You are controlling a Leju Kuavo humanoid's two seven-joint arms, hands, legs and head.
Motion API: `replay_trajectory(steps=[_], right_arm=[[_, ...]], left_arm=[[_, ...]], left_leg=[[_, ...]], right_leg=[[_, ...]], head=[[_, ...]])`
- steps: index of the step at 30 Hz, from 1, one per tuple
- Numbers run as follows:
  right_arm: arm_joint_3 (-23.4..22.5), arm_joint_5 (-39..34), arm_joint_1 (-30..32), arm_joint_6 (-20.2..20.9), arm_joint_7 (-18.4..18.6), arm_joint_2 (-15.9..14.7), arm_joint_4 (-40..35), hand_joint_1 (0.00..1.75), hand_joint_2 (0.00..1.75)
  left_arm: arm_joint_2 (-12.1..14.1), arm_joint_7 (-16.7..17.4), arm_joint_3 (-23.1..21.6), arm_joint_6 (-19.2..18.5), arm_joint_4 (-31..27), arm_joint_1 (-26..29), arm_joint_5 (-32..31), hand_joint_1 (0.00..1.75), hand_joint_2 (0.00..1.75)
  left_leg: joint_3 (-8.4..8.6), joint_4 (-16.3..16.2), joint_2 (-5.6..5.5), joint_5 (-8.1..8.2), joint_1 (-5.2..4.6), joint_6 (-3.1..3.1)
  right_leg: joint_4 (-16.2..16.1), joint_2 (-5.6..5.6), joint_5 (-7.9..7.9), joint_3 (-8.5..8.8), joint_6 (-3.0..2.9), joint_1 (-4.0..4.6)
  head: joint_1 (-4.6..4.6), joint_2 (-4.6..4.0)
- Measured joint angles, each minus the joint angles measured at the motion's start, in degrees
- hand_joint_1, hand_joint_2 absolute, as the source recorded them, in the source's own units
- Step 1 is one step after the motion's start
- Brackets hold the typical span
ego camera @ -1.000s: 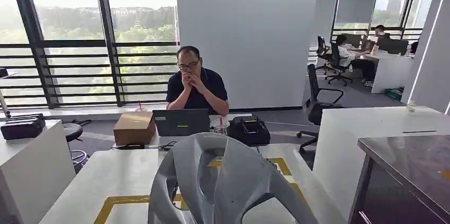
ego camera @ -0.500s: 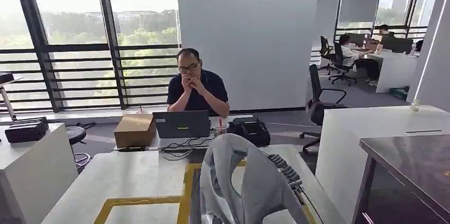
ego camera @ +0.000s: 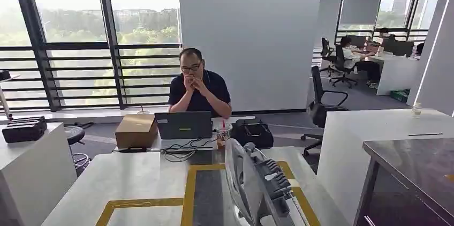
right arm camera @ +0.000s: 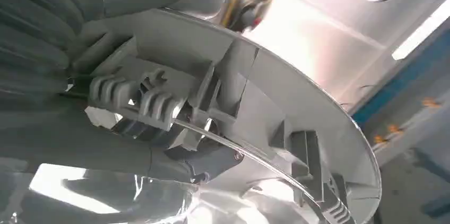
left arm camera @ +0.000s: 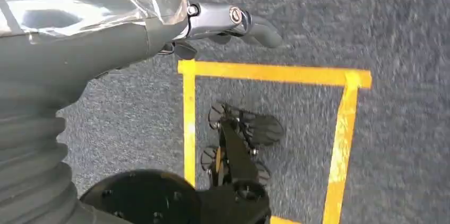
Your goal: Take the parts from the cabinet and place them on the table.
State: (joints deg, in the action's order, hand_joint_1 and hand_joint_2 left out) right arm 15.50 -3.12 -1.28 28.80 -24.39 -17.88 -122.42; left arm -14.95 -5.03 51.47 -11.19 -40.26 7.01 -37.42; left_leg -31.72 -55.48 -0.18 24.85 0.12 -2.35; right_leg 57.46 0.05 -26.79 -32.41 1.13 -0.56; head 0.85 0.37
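Right hand (right arm camera: 106, 123) grips a grey moulded plastic part (right arm camera: 297, 123), thumb and fingers clamped around its ribbed inner side. Seen from the head, that part (ego camera: 251, 183) stands edge-on above the pale table (ego camera: 128, 178) with yellow tape. Left hand (left arm camera: 212, 22) hangs over carpet, fingers loosely curled, holding nothing.

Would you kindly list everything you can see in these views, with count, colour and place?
Plastic part: one, grey, held edge-on over the table.
Table: one, pale with yellow tape lines, in front.
Laptop: one, dark grey, far table edge.
Cardboard box: one, brown, left of the laptop.
Bag: one, black, right of the laptop.
Drink cup: one, clear, beside the laptop.
Seated person: one, dark shirt, behind the laptop.
Left robot hand: grey, hanging over carpet with yellow tape.
Right robot hand: grey, gripping the part.
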Motion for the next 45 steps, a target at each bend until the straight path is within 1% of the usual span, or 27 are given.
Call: replay_trajectory(steps=[3, 4, 5, 6, 8, 9, 11, 13, 15, 16, 18, 20, 22, 24, 25, 29, 30, 31, 33, 35, 36, 37, 39, 40, 41, 44, 45], right_arm=[[-0.57, 6.71, 0.03, -4.97, -1.22, -3.38, 0.06, 1.75, 1.75], [-0.65, 8.18, 0.18, -6.04, -1.2, -4.19, 0.22, 1.75, 1.75], [-0.79, 9.68, 0.27, -7.06, -0.98, -5.03, 0.42, 1.75, 1.75], [-0.83, 11.28, 0.2, -8.22, -0.65, -5.86, 0.61, 1.75, 1.75], [-0.87, 15.45, -0.08, -11.24, 0.2, -7.65, 0.98, 1.75, 1.75], [-0.92, 17.66, -0.45, -12.81, 0.64, -8.33, 1.18, 1.75, 1.75], [-0.94, 22.6, -1.11, -16.26, 1.62, -9.26, 1.61, 1.75, 1.75], [-0.7, 28.87, -2.35, -19.63, 3.68, -10.04, 2.14, 1.75, 1.75], [-0.37, 32.45, -3.64, -21.53, 5.29, -10.95, 2.6, 1.75, 1.75], [-0.28, 33.57, -4.02, -22.27, 5.88, -11.36, 2.84, 1.75, 1.75], [0.09, 36.7, -4.94, -23.93, 7.44, -12.39, 3.35, 1.75, 1.75], [0.46, 38.65, -5.24, -24.99, 8.72, -13.68, 4.02, 1.75, 1.75], [0.7, 39.84, -5.22, -25.44, 9.4, -14.66, 4.61, 1.75, 1.75], [0.81, 40.78, -5.23, -25.59, 9.95, -15.69, 5.12, 1.75, 1.75], [0.9, 41.04, -5.26, -25.65, 10.06, -16.06, 5.36, 1.75, 1.75], [1.22, 41.32, -5.49, -25.76, 10.34, -17.19, 6.25, 1.75, 1.75], [1.22, 41.33, -5.47, -25.78, 10.34, -17.65, 6.32, 1.75, 1.75], [1.25, 41.32, -5.61, -25.78, 10.34, -17.89, 6.45, 1.75, 1.75], [1.25, 41.35, -5.8, -25.96, 10.34, -18.09, 6.73, 1.75, 1.75], [1.47, 41.35, -5.76, -26.03, 10.34, -18.11, 7.04, 1.75, 1.75], [1.6, 41.35, -5.77, -26.02, 10.34, -18.16, 7.24, 1.75, 1.75], [1.64, 41.35, -5.8, -26.02, 10.34, -18.22, 7.37, 1.75, 1.75], [1.66, 41.02, -6.32, -25.7, 11.16, -18.31, 7.58, 1.75, 1.75], [1.62, 40.34, -6.94, -25.43, 11.74, -18.33, 8.11, 1.75, 1.75], [1.62, 39.53, -7.48, -24.89, 12.44, -18.4, 8.83, 1.75, 1.75], [1.16, 36.15, -8.99, -24.15, 13.51, -18.51, 13.02, 1.75, 1.75], [0.99, 35.47, -9.79, -24.06, 13.77, -18.59, 14.74, 1.75, 1.75]], left_arm=[[0.0, -0.63, 0.28, 0.09, 0.72, -0.29, -0.52, 0.0, 1.75], [0.09, -0.98, 0.33, 0.37, 1.27, -0.46, -0.55, 0.0, 1.75], [0.17, -1.42, 0.44, 0.77, 1.93, -0.63, -0.55, 0.0, 1.75], [0.26, -1.88, 0.63, 1.34, 2.65, -0.89, -0.55, 0.0, 1.75], [0.46, -2.69, 0.94, 2.23, 4.18, -1.41, -0.44, 0.0, 1.75], [0.52, -2.84, 1.16, 2.3, 4.64, -1.62, -0.33, 0.0, 1.75], [0.57, -2.78, 1.68, 2.4, 4.96, -1.76, 0.11, 0.0, 1.75], [0.17, -1.58, 2.34, 1.62, 4.66, -1.76, 0.22, 0.0, 1.75], [-0.39, -0.59, 3.0, 0.79, 3.43, -1.57, 0.22, 0.0, 1.75], [-0.68, -0.26, 3.19, 0.35, 2.88, -1.53, 0.2, 0.0, 1.75], [-1.42, 0.66, 3.74, -0.92, 1.48, -1.35, -0.18, 0.0, 1.75], [-1.79, 1.12, 4.07, -1.73, 0.63, -1.03, -0.57, 0.0, 1.75], [-1.88, 1.29, 4.17, -2.05, 0.39, -0.85, -0.96, 0.0, 1.75], [-1.84, 1.09, 4.31, -2.05, 0.28, -0.87, -1.25, 0.0, 1.75], [-1.68, 0.92, 4.48, -2.05, 0.2, -0.9, -1.33, 0.0, 1.75], [-1.68, 0.83, 4.55, -2.01, 0.2, -0.87, -1.42, 0.0, 1.75], [-1.79, 0.83, 4.57, -2.03, 0.2, -0.88, -1.42, 0.0, 1.75], [-1.79, 0.79, 4.59, -1.99, 0.2, -0.89, -1.42, 0.0, 1.75], [-1.86, 0.76, 4.59, -1.99, 0.22, -0.94, -1.42, 0.0, 1.75], [-1.92, 0.76, 4.59, -1.99, 0.22, -0.93, -1.42, 0.0, 1.75], [-1.92, 0.79, 4.59, -2.01, 0.22, -0.93, -1.42, 0.0, 1.75], [-1.92, 0.79, 4.61, -2.01, 0.22, -0.93, -1.42, 0.0, 1.75], [-1.92, 0.68, 4.61, -2.05, 0.33, -0.94, -1.42, 0.0, 1.75], [-1.83, 0.46, 4.61, -2.05, 0.48, -0.94, -1.42, 0.0, 1.75], [-1.79, 0.31, 4.59, -2.03, 0.77, -0.98, -1.42, 0.0, 1.75], [-1.4, -0.11, 4.59, -2.05, 1.83, -0.98, -1.31, 0.0, 1.75], [-1.09, -0.15, 4.59, -2.12, 2.07, -0.98, -1.31, 0.0, 1.75]], left_leg=[[-0.12, 0.12, 0.02, -0.21, -0.03, -0.4], [-0.13, 0.09, 0.02, -0.17, -0.08, -0.44], [-0.11, 0.05, 0.01, -0.16, -0.09, -0.43], [-0.05, 0.01, -0.02, -0.12, -0.08, -0.38], [-0.05, -0.35, -0.23, 0.07, 0.0, -0.1], [-0.17, -0.76, -0.27, 0.28, -0.01, 0.22], [-0.53, -1.18, -0.26, 0.73, -0.49, 0.83], [-0.58, -1.1, -0.17, 0.56, -0.33, 1.19], [-1.15, -2.18, -0.15, 1.41, -0.08, 1.87], [-2.3, -4.63, -0.1, 3.23, -0.03, 2.14], [-7.03, -14.9, -0.08, 8.25, 0.21, 2.6], [-10.04, -20.94, -0.08, 9.53, 0.35, 2.69], [-7.77, -15.68, -0.08, 5.83, 0.4, 2.43], [-2.22, -4.21, -0.09, 0.65, 0.19, 1.49], [-1.03, -1.76, -0.09, 1.1, -0.13, 0.99], [-1.28, -1.32, 0.02, 0.74, -0.61, 0.39], [-0.26, -0.09, 0.06, -0.01, 0.16, -0.09], [-0.1, 0.17, 0.07, -0.21, 0.05, -0.5], [-0.19, 0.15, 0.07, -0.23, -0.05, -0.55], [-0.22, 0.09, 0.05, -0.18, -0.13, -0.55], [-0.16, 0.08, 0.01, -0.16, -0.11, -0.53], [-0.1, 0.0, -0.09, -0.1, -0.04, -0.43], [-0.12, -0.66, -0.24, 0.3, 0.15, 0.11], [-0.36, -1.18, -0.24, 0.67, -0.15, 0.6], [-0.57, -1.49, -0.26, 0.98, -0.46, 0.94], [-0.62, -1.43, -0.18, 0.78, -0.22, 1.49], [-0.83, -1.73, -0.18, 1.07, -0.01, 1.78]], right_leg=[[13.23, 0.03, -5.77, -6.33, -0.58, -0.12], [16.97, 0.02, -6.81, -8.22, -0.38, -0.14], [17.97, 0.02, -6.66, -8.89, 0.02, -0.23], [15.84, 0.01, -5.44, -8.01, 0.61, -0.37], [4.8, -0.02, -0.89, -2.65, 1.87, -0.77], [-0.67, -0.09, 0.73, 0.12, 2.06, -0.97], [-1.01, -0.03, 1.06, 0.3, 0.66, -0.66], [-0.84, 0.06, 1.11, 0.07, 0.06, -0.34], [-1.07, 0.08, 1.41, 0.12, -0.51, -1.09], [-1.07, -0.05, 1.38, 0.13, -0.94, -1.11], [-1.04, -0.16, 1.36, -0.02, -0.99, -1.01], [-1.03, -0.2, 1.33, 0.02, -0.99, -0.91], [-1.03, -0.11, 1.3, 0.17, -0.98, -0.79], [-1.06, -0.01, 1.28, 0.37, -0.96, -0.7], [-1.04, 0.0, 1.24, 0.28, -0.89, -0.59], [-1.47, -0.03, 1.42, 0.16, 0.43, -0.57], [-0.95, -0.07, 1.04, -0.28, 0.55, -0.76], [0.97, -0.04, -0.24, -1.06, 0.29, -0.57], [10.07, -0.04, -4.17, -5.3, -0.13, -0.71], [17.79, -0.05, -6.37, -9.17, 0.24, -0.76], [17.24, -0.06, -5.68, -9.12, 0.73, -0.86], [13.71, -0.07, -3.92, -7.44, 1.43, -1.02], [2.59, -0.12, 0.37, -1.95, 2.58, -1.43], [-0.59, -0.26, 0.85, -0.62, 2.26, -1.49], [-0.71, 0.02, 1.16, -0.18, 1.52, -1.27], [-0.32, 0.04, 1.29, -0.6, 0.34, -0.92], [-0.48, 0.03, 1.47, -0.47, -0.05, -1.51]], head=[[-0.33, 0.0], [-0.3, 0.02], [-0.41, 0.02], [-0.37, 0.0], [-0.41, 0.0], [-0.5, 0.0], [-0.41, 0.0], [-0.31, 0.0], [-0.28, 0.0], [-0.11, 0.0], [-0.06, 0.0], [-0.04, 0.0], [-0.02, 0.0], [0.04, 0.0], [-0.02, 0.0], [0.04, 0.02], [0.0, 0.02], [-0.11, 0.0], [-0.39, 0.02], [-0.39, 0.02], [-0.41, 0.02], [-0.46, 0.02], [-0.55, 0.02], [-0.68, 0.0], [-0.59, 0.0], [-0.33, 0.02], [-0.31, 0.02]])
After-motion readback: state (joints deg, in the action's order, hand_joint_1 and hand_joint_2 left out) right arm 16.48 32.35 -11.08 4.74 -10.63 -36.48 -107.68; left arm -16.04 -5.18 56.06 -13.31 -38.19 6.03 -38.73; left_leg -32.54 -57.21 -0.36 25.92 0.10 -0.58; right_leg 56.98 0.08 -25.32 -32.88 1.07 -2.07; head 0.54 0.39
